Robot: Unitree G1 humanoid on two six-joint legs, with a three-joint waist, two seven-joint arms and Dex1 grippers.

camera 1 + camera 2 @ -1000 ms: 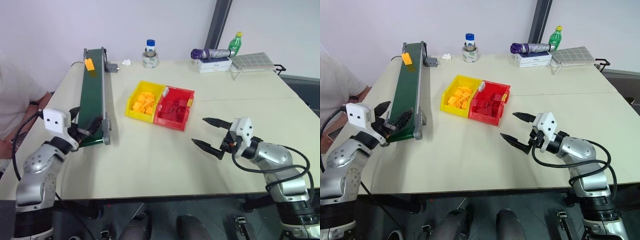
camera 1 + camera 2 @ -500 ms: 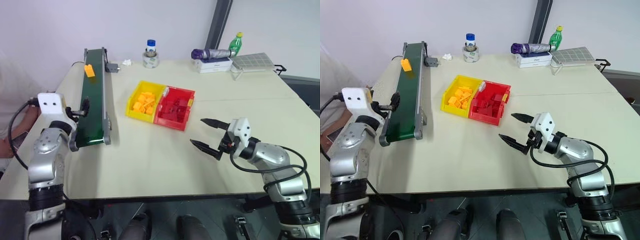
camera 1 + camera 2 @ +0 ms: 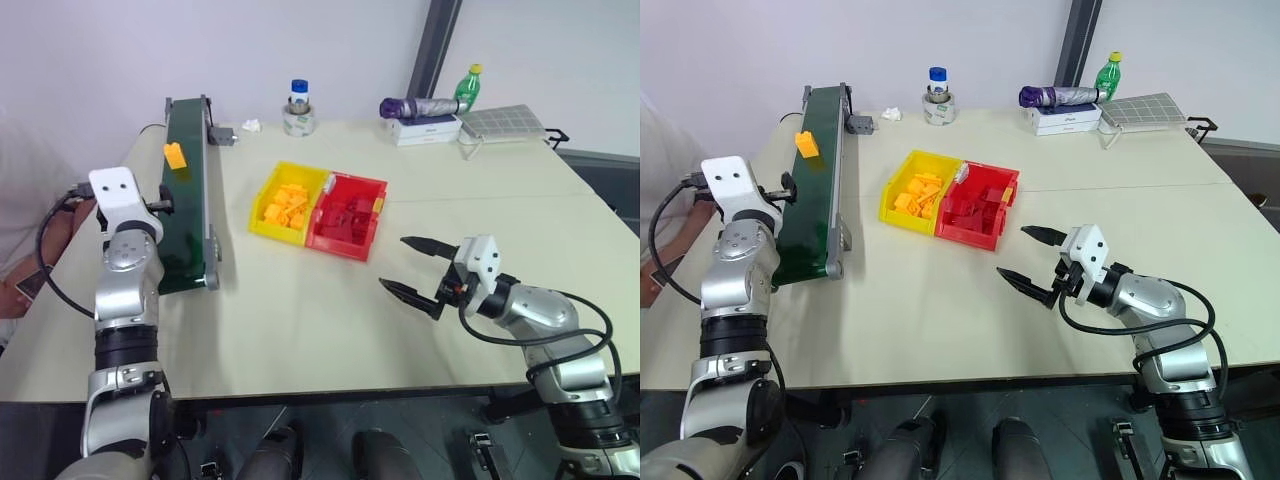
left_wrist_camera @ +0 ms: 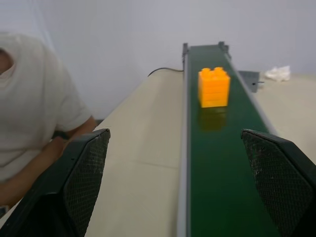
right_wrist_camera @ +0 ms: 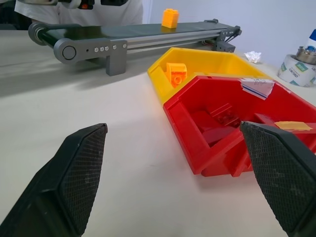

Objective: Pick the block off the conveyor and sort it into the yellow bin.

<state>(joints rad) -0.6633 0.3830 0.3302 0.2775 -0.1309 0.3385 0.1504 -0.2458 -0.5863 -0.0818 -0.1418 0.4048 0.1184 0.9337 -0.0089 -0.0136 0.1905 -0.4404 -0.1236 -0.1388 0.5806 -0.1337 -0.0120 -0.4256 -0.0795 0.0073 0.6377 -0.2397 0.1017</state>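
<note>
The orange-yellow block (image 3: 175,155) stands on the dark green conveyor (image 3: 186,215), on the far half of the belt. In the left wrist view the block (image 4: 214,87) sits ahead on the belt, beyond my fingers. My left gripper (image 4: 174,133) is open wide and points along the belt from its near end, straddling the left rail, with nothing between its fingers. The yellow bin (image 3: 300,168) holds several orange bricks and sits right of the conveyor, joined to a red bin (image 3: 340,247). My right gripper (image 3: 393,262) hovers open and empty over the table, right of the bins.
A person in a white shirt (image 4: 29,98) sits at the table's left edge, close to my left arm. At the far edge are a tape roll with a bottle (image 3: 299,112), a folded umbrella on a box (image 3: 425,118) and a green bottle (image 3: 467,85).
My left arm has moved forward and swung round so its gripper now looks up the belt. The block has travelled nearer along the conveyor. The right arm has stayed put.
</note>
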